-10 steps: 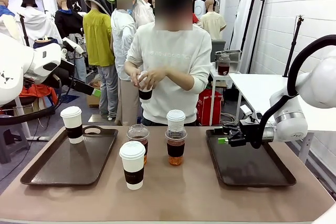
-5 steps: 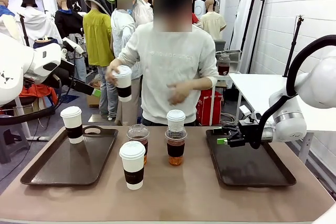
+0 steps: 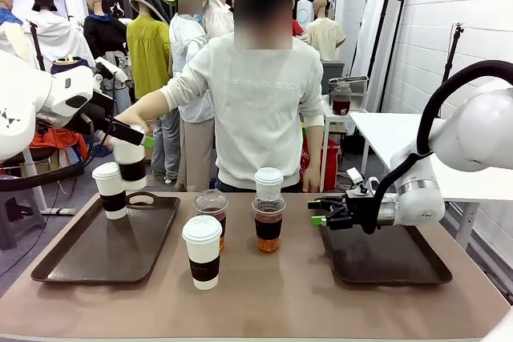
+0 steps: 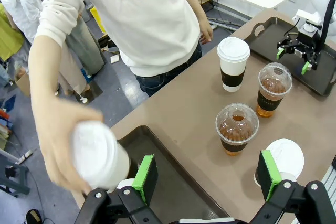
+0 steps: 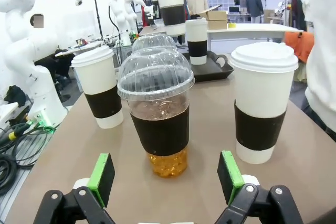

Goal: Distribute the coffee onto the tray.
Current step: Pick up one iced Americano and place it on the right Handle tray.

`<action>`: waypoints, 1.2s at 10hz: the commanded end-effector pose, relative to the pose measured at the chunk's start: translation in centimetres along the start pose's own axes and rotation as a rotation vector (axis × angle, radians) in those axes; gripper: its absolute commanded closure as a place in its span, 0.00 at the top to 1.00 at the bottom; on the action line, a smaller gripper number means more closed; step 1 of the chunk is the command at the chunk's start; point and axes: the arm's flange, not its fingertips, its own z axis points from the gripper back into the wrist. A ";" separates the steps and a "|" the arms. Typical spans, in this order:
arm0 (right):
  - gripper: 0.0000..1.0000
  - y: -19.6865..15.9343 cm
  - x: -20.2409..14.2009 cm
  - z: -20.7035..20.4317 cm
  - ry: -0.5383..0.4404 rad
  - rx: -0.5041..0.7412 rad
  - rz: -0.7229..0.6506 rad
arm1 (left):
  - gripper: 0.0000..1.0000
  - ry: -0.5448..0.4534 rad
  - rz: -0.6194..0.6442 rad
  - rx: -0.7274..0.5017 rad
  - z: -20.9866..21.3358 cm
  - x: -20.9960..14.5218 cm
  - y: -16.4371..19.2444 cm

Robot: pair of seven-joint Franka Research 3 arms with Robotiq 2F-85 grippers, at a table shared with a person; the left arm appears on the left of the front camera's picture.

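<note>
Right end effector [image 5: 166, 157] wide, left end effector [image 4: 207, 158] wide, print on dome-lidded cup [image 4: 273, 91] unreadable

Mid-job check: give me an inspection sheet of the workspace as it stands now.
Surface: brown table carrying the left tray and the right tray.
Job's things: tray paper cup stands on the left tray. The person's hand holds the held paper cup above that tray. Front paper cup, rear paper cup, left dome cup and right dome cup stand mid-table. No cup is on the right tray.
Clutter: nothing seen.
Grippers: left gripper is raised with its jaws open. Right gripper is low with its jaws open, facing the right dome cup without touching it.
Cables: black cable loops along the right arm.
Surroundings: white side table at the right.
</note>
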 end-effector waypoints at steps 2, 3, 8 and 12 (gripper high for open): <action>1.00 -0.5 -1.1 -2.2 0.003 -0.015 0.037 | 1.00 0.000 0.003 -0.012 0.0 -0.1 -0.1; 1.00 -0.5 -1.4 -2.8 0.006 -0.007 0.034 | 1.00 0.000 0.003 -0.012 0.0 -0.1 -0.1; 1.00 -1.4 -2.3 -6.0 0.010 -0.023 0.039 | 1.00 0.000 0.003 -0.012 0.0 -0.1 -0.1; 1.00 -1.4 -2.7 -8.1 0.018 0.023 0.011 | 1.00 0.000 0.003 -0.012 0.0 -0.1 -0.1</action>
